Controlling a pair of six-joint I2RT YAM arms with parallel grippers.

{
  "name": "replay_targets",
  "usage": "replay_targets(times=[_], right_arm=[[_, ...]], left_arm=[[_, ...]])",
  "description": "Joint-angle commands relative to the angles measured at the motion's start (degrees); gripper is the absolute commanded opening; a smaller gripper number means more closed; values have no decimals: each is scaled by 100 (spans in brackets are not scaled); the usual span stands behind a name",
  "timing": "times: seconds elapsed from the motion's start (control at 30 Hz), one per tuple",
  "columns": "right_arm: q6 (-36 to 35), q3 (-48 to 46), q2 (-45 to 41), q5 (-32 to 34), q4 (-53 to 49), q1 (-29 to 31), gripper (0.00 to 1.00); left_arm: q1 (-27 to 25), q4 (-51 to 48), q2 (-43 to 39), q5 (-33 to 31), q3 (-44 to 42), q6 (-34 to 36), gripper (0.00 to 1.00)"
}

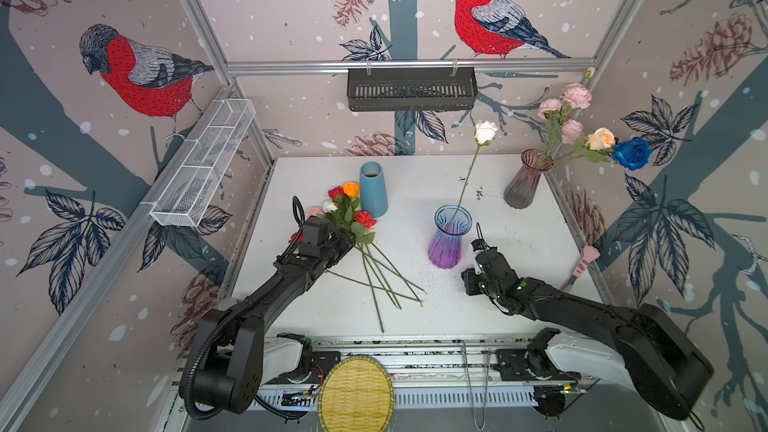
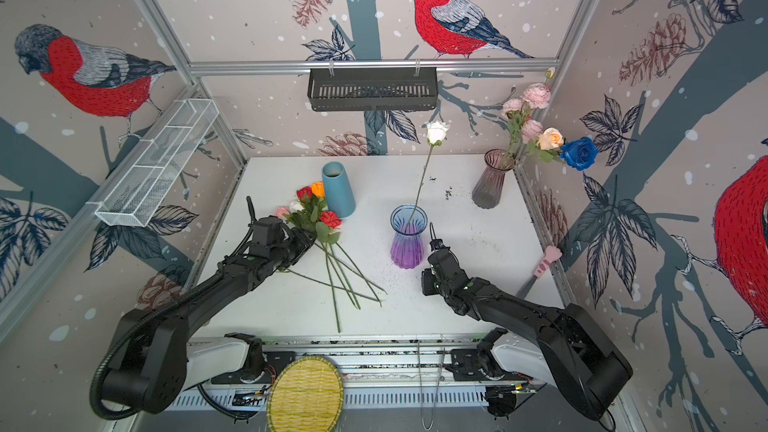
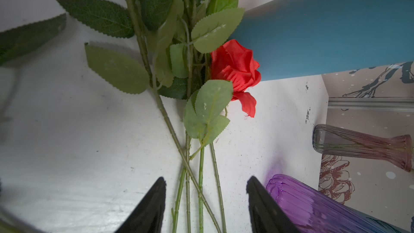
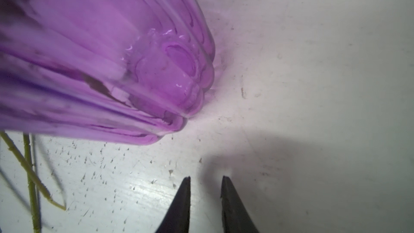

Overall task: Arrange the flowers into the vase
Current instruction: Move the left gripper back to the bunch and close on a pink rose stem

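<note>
Holding one white rose [image 1: 485, 132], the purple vase [image 1: 446, 243] stands upright.

My left arm [image 1: 266, 297] is stretched forward, left gripper [image 3: 206, 181] pointing down low with its jaws well apart. Right arm [image 1: 582, 305] is bent in toward the middle, right gripper [image 4: 206, 178] low too, just a narrow gap between the jaws.

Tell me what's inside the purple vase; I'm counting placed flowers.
One white rose, its stem leaning out of the purple vase. Tinted glass hides where the stem ends.
</note>
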Motion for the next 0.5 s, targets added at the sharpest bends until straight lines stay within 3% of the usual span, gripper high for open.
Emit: replay_targets(times=[0.0, 0.1, 0.2, 0.47], right_arm=[[-21, -21, -121, 222, 5, 68, 27], [-4, -65, -240, 299, 13, 110, 27], [-4, -83, -279, 327, 13, 133, 27], [-4, -57, -279, 506, 12, 291, 27]], left_arm=[[46, 514, 215, 221, 17, -318, 58], [112, 566, 571, 494, 87, -382, 56], [198, 751, 981, 768, 84, -450, 48], [346, 1924, 1916, 1311, -298, -1064, 38]])
